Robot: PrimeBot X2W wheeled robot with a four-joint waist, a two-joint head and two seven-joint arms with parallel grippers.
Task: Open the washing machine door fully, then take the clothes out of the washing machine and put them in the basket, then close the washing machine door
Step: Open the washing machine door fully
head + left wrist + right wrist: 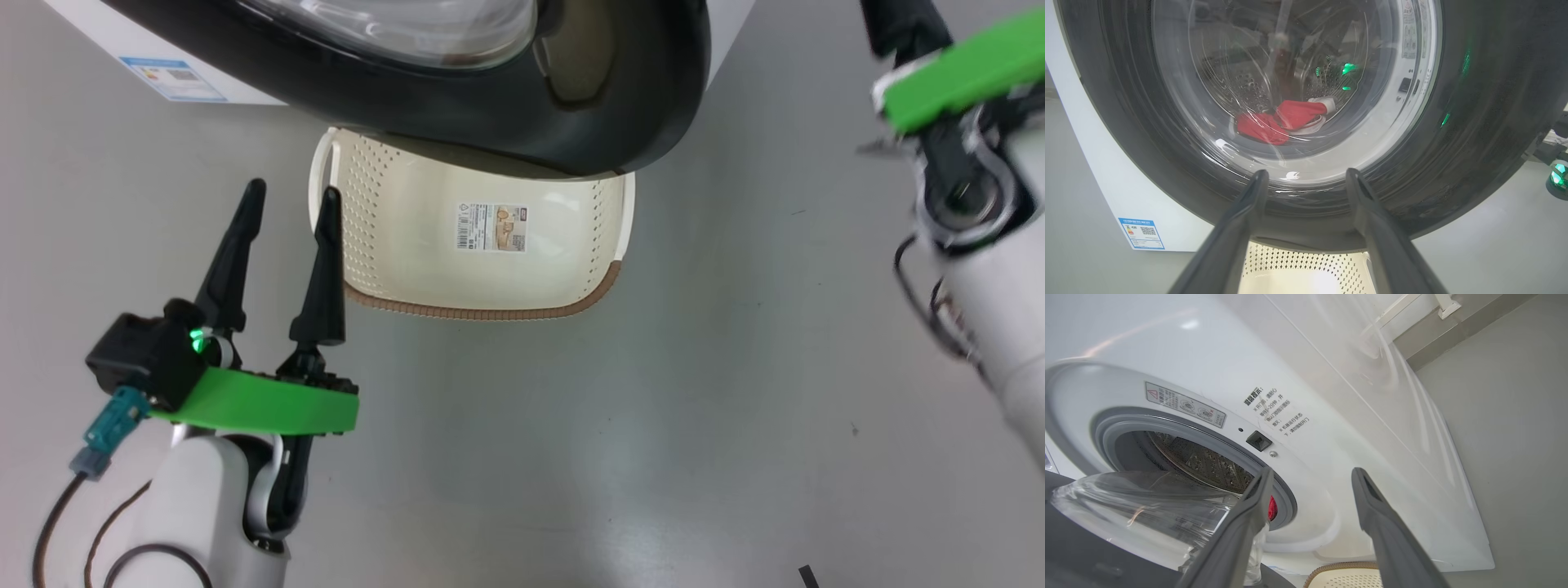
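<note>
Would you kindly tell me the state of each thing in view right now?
door: partly open.
clothes: lying in the drum.
basket: empty, on the floor under the door.
left tool: open, empty.
right tool: open, empty.

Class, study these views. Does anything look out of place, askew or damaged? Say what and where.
Nothing is spilled or damaged. One oddity: the door hangs over the basket, covering its far side.
</note>
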